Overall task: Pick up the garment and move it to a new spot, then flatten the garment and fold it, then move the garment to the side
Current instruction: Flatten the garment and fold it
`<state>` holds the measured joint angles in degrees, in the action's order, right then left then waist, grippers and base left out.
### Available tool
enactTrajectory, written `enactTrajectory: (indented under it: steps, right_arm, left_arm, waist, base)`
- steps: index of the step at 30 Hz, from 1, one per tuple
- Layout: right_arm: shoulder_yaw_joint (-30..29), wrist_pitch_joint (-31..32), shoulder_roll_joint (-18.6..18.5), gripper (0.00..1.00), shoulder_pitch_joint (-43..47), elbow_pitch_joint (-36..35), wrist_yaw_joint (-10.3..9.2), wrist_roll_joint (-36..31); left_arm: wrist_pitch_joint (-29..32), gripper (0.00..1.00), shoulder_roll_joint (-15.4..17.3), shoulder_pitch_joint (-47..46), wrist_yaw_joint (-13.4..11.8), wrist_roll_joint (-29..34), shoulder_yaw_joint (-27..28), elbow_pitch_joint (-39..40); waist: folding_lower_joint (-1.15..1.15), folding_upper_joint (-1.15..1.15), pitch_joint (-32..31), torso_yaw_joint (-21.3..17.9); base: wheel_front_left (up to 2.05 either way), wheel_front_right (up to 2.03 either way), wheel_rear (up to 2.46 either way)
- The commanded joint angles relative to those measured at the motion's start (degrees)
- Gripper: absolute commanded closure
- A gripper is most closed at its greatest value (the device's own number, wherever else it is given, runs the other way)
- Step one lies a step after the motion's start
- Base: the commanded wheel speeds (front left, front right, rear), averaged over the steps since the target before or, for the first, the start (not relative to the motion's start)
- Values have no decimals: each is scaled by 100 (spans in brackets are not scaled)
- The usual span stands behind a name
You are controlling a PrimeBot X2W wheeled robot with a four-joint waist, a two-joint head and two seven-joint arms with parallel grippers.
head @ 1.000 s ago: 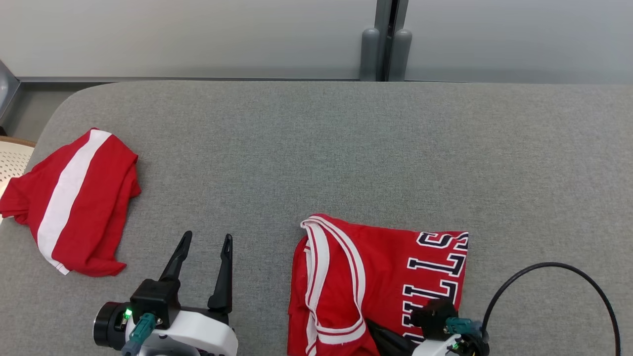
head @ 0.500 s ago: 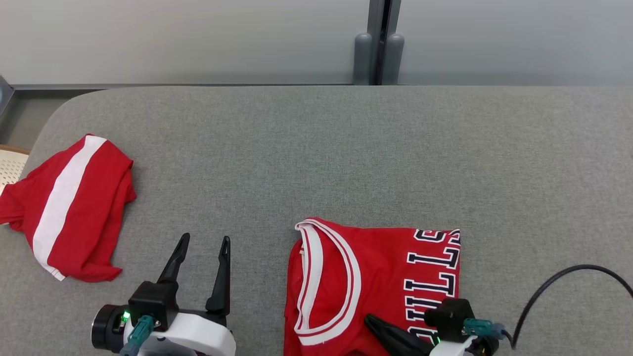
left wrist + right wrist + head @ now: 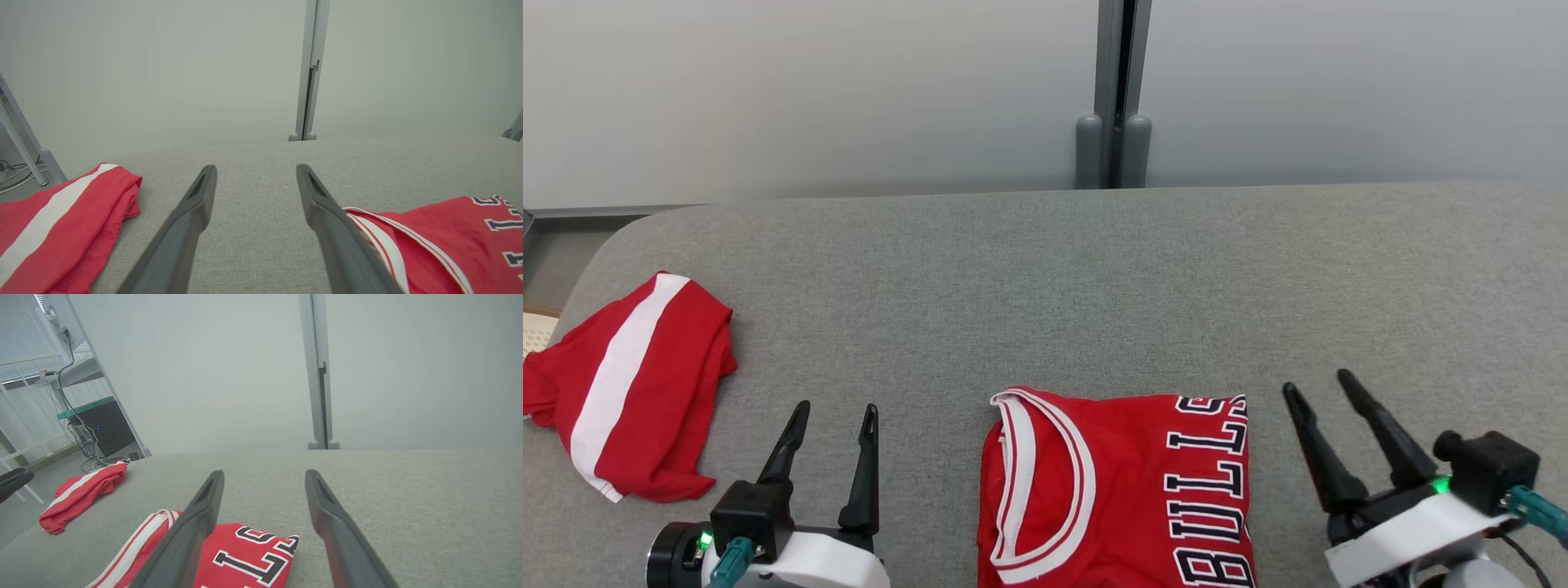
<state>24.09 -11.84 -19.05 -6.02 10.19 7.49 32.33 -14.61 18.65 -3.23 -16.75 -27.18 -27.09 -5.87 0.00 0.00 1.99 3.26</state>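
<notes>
Garments, two in number, on a grey padded surface (image 3: 1045, 286): a folded red jersey (image 3: 1119, 490) with a white-trimmed neckline and dark lettering lies flat at the near edge, between the two grippers; a crumpled red garment with a white stripe (image 3: 629, 384) lies well apart at the far left. Left gripper (image 3: 837, 406) and right gripper (image 3: 1316, 381) both stand with fingers spread wide, holding nothing, clear of the jersey.

Folded red jersey (image 3: 1119, 490) on grey cushion (image 3: 1045, 286)
</notes>
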Motion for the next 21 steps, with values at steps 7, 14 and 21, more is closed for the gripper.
enactTrajectory:
  steps: [7, 14, 21]
  right_arm:
    - [-1414, 329, 334, 0, 617, -373, 0, -851]
    - [-2183, 663, 619, 0, 1223, -827, 0, -1379]
    - [-2400, 857, 833, 0, 1677, -1152, 0, -1560]
  left_arm:
    - [38, 0, 207, 177, -105, -29, 113, 148]
    - [80, 0, 364, 408, -145, -65, 137, 294]
    - [113, 0, 422, 768, -217, -169, 141, 439]
  waist:
    - [0, 0, -252, -22]
    - [0, 0, -413, 7]
    - [0, 0, -620, -6]
  base:
    - [0, 0, 0]
    - [0, 0, 0]
    - [0, 0, 0]
